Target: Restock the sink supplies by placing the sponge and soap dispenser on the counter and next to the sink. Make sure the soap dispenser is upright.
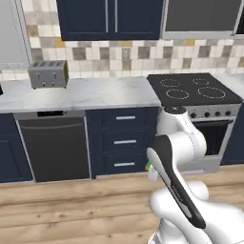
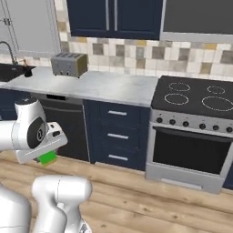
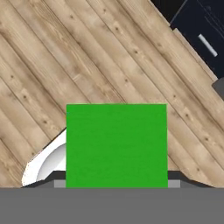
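Note:
The bright green sponge (image 3: 116, 144) sits square between my fingers and covers their tips in the hand view. It also peeks out under the hand (image 2: 47, 159) and beside the arm (image 1: 148, 165). My gripper (image 2: 45, 154) is shut on it, low over the wooden floor in front of the navy cabinets. The white marble counter (image 2: 104, 86) runs above. The black sink (image 2: 7, 73) with its thin faucet (image 2: 7, 49) lies at the counter's far left. A small dark object (image 2: 28, 70) stands beside the sink; it may be the soap dispenser, but it is too small to tell.
A steel toaster (image 1: 47, 74) stands on the counter (image 1: 95, 93). The black stove (image 2: 195, 98) with its oven is on the right. Below the counter are a dishwasher (image 1: 55, 145) and a stack of drawers (image 1: 125, 140). Wooden floor (image 3: 52, 65) lies under the hand.

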Controlling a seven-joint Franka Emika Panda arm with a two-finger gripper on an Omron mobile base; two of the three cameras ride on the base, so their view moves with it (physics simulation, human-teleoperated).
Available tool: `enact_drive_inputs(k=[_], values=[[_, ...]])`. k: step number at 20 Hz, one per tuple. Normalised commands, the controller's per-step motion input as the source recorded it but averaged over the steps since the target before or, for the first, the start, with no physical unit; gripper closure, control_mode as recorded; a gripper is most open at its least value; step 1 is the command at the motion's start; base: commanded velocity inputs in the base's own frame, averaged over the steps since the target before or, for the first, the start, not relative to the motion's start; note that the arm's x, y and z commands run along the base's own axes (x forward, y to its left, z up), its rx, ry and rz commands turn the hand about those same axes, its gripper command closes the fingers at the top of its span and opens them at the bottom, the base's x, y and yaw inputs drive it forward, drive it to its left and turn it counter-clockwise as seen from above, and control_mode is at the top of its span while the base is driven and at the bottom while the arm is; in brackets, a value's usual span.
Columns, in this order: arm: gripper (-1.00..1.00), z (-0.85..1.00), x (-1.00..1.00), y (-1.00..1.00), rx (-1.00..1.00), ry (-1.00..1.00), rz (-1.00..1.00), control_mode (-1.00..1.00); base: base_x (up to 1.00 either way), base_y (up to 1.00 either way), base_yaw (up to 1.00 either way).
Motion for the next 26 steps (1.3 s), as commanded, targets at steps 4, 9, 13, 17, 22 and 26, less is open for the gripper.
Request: enact_drive_inputs(k=[4,9,13,17,22,26], values=[[1.00,0.00,0.00,0.00,0.00,0.00,0.00,1.00,1.00,1.00,0.09],[1.00,0.00,0.00,0.00,0.00,0.00,0.00,1.00,1.00,1.00,0.08],[1.00,0.00,0.00,0.00,0.00,0.00,0.00,1.00,1.00,1.00,0.05],[1.00,0.00,0.00,0.00,0.00,0.00,0.00,1.00,1.00,1.00,0.04],[1.00,0.00,0.00,0.00,0.00,0.00,0.00,1.00,0.52,1.00,0.05],[1.00,0.00,0.00,0.00,0.00,0.00,0.00,1.00,0.54,1.00,0.00]])
